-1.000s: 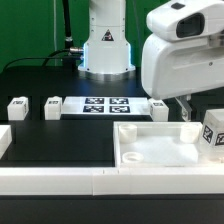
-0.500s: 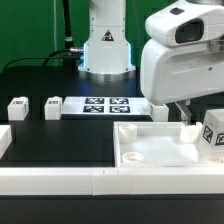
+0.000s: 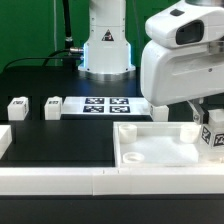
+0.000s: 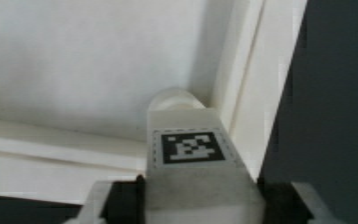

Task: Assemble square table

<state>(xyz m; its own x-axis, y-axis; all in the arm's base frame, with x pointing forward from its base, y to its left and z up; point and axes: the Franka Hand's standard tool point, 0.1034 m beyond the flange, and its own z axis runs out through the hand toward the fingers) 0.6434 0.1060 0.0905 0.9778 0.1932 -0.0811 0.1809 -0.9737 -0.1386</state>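
Observation:
The square table top [image 3: 160, 146] lies with its recess up at the front right of the exterior view, and its rim wall [image 4: 247, 70] shows in the wrist view. A white tagged leg [image 3: 213, 136] stands at its right end, partly hidden by the hand. My gripper [image 3: 204, 116] has come down over this leg [image 4: 194, 150]. In the wrist view the dark pads [image 4: 137, 200] press against both sides of the leg, so my gripper [image 4: 208, 202] is shut on it. Three more legs [image 3: 17, 108] [image 3: 53, 107] [image 3: 160, 108] stand along the back row.
The marker board [image 3: 105, 106] lies flat at the back between the legs. Long white rails [image 3: 60, 182] run along the front edge, with a rail end [image 3: 4, 140] at the left. The robot base [image 3: 105, 50] stands behind.
The hand stayed over the leg at the table top's right end. The jaws went from wide open to closed against that leg's sides.

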